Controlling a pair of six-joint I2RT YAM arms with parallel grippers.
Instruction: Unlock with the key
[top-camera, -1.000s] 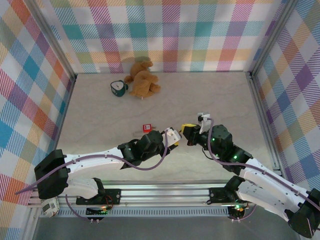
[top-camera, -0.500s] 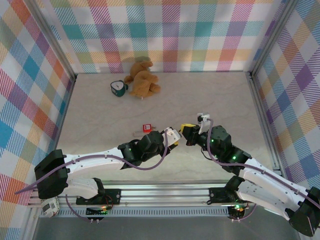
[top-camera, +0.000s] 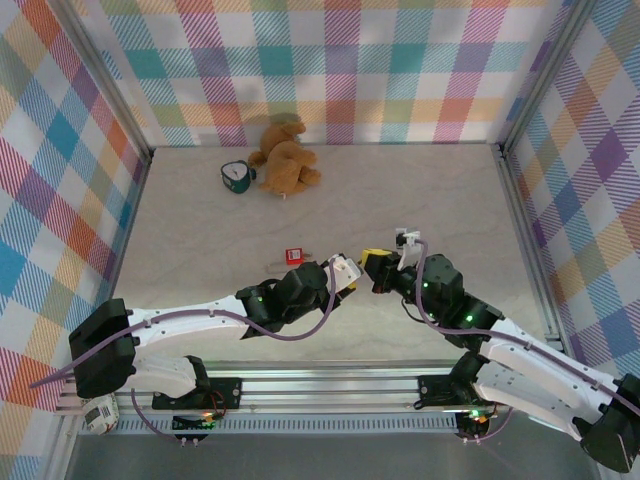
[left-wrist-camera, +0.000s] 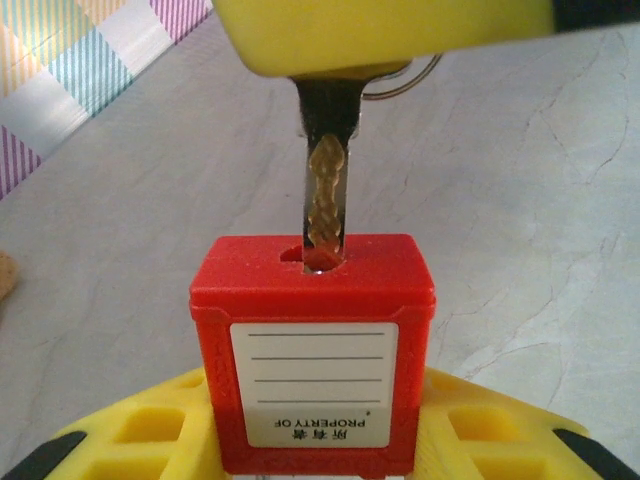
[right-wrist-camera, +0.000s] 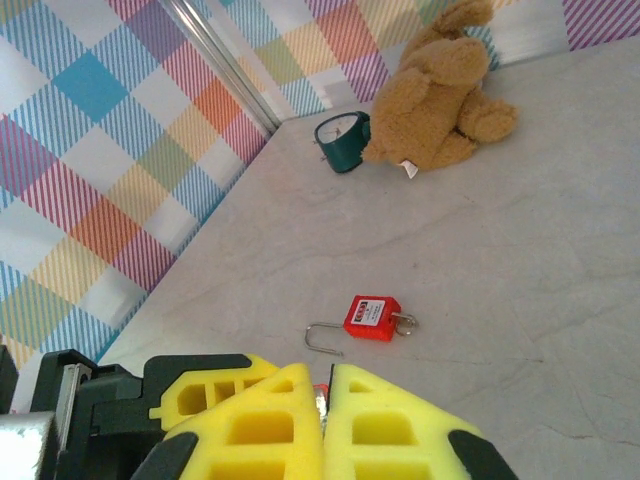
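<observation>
Layout of bench (top-camera: 450, 200), read from 9 o'clock across to 3 o'clock in the overhead view. Toward 11 o'clock, at the far end: teal alarm clock (top-camera: 236, 176) just beside brown teddy bear (top-camera: 285, 158), both well apart from the work. Nearer centre, at 10 o'clock of the pincers: spare padlock (top-camera: 294, 256), red, lying flat with its wire shackle, not touched by either arm. At centre: left pincer (top-camera: 342, 272) pressed onto both flanks of held padlock (left-wrist-camera: 312, 300), keyway face turned to 12 o'clock in the left wrist view. Directly at 12 o'clock of that keyway: key (left-wrist-camera: 325, 195), blade pointing to 6 o'clock, tip at the slot mouth and apparently just inside, most of the blade outside. At 3 o'clock of the held padlock in the overhead view: right pincer (top-camera: 376, 263) pinching the key's head, pads almost together. Handling, as judged: light, thin, stiff yet easily bent sideways, smooth metal prone to slipping. Hold by the flat head, never the blade; keep in line with the slot; push fully home before turning.
</observation>
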